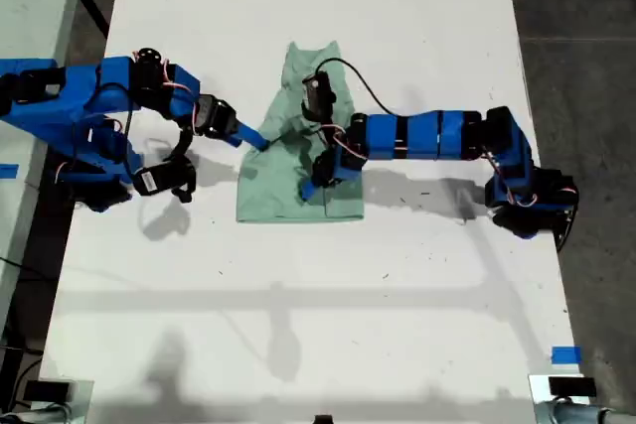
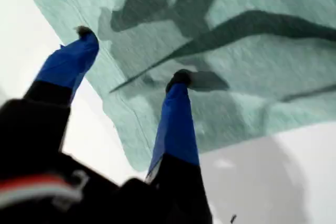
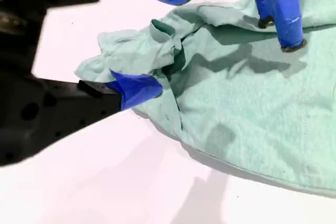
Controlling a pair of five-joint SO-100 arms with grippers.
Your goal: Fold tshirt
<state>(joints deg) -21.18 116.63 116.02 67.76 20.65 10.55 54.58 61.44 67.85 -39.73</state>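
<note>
The pale mint-green tshirt (image 1: 278, 186) lies crumpled on the white table, its neck end toward the exterior view's top. My first gripper (image 1: 316, 184) reaches in from the exterior view's right. It is open over the cloth (image 2: 262, 51) near the hem, and one fingertip (image 2: 181, 77) rests on the fabric. My second gripper (image 1: 256, 141) comes from the exterior view's left and is open at the shirt's bunched side edge (image 3: 157, 35). Its lower finger (image 3: 137, 88) hovers above the cloth (image 3: 252, 108). A finger of the first gripper (image 3: 283, 14) also stands on the shirt in the second wrist view.
The white table (image 1: 328, 325) extends toward the exterior view's bottom. A blue tape mark (image 1: 564, 354) sits at the exterior view's lower right. Dark floor (image 1: 586, 7) borders the table on the exterior view's right. The arm bases stand at both sides.
</note>
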